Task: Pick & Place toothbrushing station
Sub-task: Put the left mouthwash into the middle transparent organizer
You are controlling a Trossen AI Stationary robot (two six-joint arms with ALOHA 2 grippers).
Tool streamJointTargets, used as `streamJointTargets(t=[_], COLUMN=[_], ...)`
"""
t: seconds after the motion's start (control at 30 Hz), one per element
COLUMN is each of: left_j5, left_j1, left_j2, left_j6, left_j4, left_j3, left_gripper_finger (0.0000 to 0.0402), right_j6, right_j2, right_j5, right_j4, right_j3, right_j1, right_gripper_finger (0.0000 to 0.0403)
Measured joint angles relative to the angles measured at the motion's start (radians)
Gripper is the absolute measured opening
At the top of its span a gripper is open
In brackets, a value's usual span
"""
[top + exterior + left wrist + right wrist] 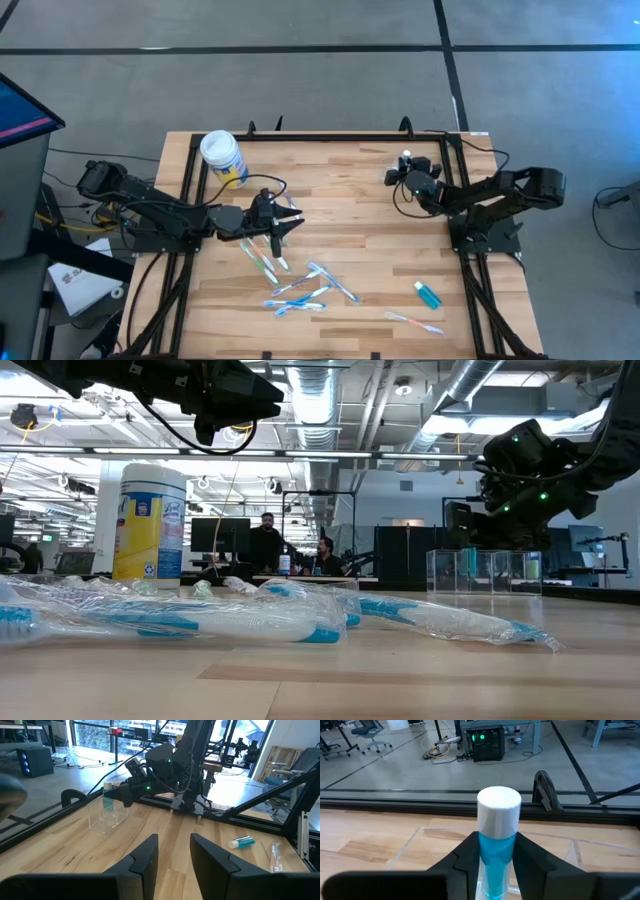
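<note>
Overhead first: right hand [408, 172] sits at the far right corner of the tabletop [350, 215], over the toothbrushing station, which barely shows from up here. Left hand [284, 226] hovers mid-table, a scatter of wrapped toothbrushes [300, 288] just nearer the front edge from it, and the white-lidded canister [223, 157] off behind it.

Down at table height: the clear station [485, 572] stands upright directly beneath the right hand [478, 525], with a blue streak showing inside it. Bagged brushes [250, 615] lie in front, well clear of it.

From the left wrist: its own fingers [145, 860] stand spread, nothing between them. Straight ahead across the wood, the station [106, 815] is under the right hand [111, 795], a blue tube [108, 800] upright at its mouth. A second blue tube [242, 842] lies loose off to one side.

From the right wrist: fingers [465, 857] flank a blue white-capped tube [496, 845], close against its sides; whether they are pinching or letting go, I cannot tell. The station's clear rim [410, 845] frames it below.

Judgement: that station looks light, rigid, slick thin plastic, easy to tip or crack. Best taken by a wall at the rim, gently. The black frame rail [420, 807] just beyond crowds the approach.
</note>
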Motion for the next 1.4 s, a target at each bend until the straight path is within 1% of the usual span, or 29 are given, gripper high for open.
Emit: streamJointTargets(t=[0.83,1.2,1.3,1.4], left_j5=[0.000,0.000,0.000,0.000], left_j1=[0.000,0.000,0.000,0.000], left_j2=[0.000,0.000,0.000,0.000], left_j6=[0.000,0.000,0.000,0.000], left_j4=[0.000,0.000,0.000,-0.001], left_j3=[0.000,0.000,0.000,0.000], left_gripper_finger=[0.0106,0.0106,0.0106,0.0106], right_j6=[-0.019,-0.070,-0.071,-0.074], right_j2=[0.002,0.005,0.005,0.005], right_j5=[-0.013,-0.018,-0.019,-0.018], right_j4=[-0.005,0.064,0.066,0.070], right_j3=[-0.002,-0.005,-0.005,-0.005], right_j1=[0.014,0.014,0.011,0.011], right_gripper_finger=[0.0098,0.0098,0.0107,0.0128])
